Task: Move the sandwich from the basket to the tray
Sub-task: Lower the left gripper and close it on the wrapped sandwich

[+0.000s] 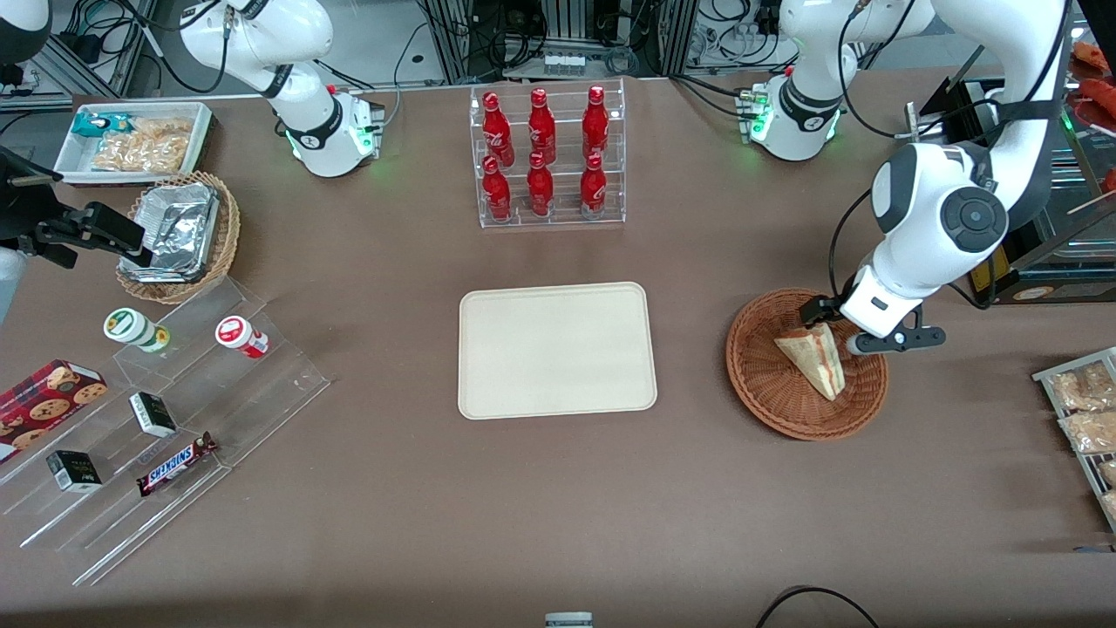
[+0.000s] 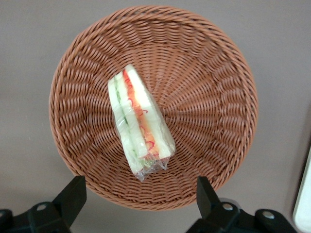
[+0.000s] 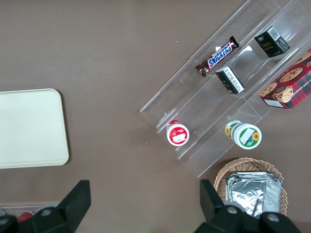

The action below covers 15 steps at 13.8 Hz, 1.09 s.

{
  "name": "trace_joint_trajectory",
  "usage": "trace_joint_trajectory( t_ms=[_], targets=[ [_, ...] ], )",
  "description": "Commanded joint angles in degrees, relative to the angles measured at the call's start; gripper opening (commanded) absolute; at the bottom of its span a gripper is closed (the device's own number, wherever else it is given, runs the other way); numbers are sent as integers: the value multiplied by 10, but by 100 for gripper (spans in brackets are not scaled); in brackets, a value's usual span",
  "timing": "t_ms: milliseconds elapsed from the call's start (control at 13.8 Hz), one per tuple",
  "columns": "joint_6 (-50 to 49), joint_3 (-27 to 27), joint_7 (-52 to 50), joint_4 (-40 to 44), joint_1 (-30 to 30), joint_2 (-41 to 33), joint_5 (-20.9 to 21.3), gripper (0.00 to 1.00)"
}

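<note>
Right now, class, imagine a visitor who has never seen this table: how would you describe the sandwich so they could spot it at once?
Start at the cream tray mid-table, then look toward the working arm's end to the round reddish-brown basket. Lying in it, under the open gripper, is the sandwich: a clear-wrapped white bread wedge with red and green filling stripes, and the basket's only contents.

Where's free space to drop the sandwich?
The tray is bare all over. The sandwich lies in the basket, with the open gripper above it. Crowded: the bottle rack and the acrylic steps.
</note>
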Motion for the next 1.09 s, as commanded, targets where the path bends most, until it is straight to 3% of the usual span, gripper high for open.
trace_joint_trajectory(
  t_ms=[0,291,800,873,1018],
  targets=[
    [26,-3,-82,-7,5,10,4,100],
    [68,-3,-274,-6,4,47,4,100],
    [105,-2,-286,-4,7,103,4,100],
    [108,-1,-284,-4,7,106,4,88],
    [105,-2,-283,-4,7,105,4,24]
  ],
)
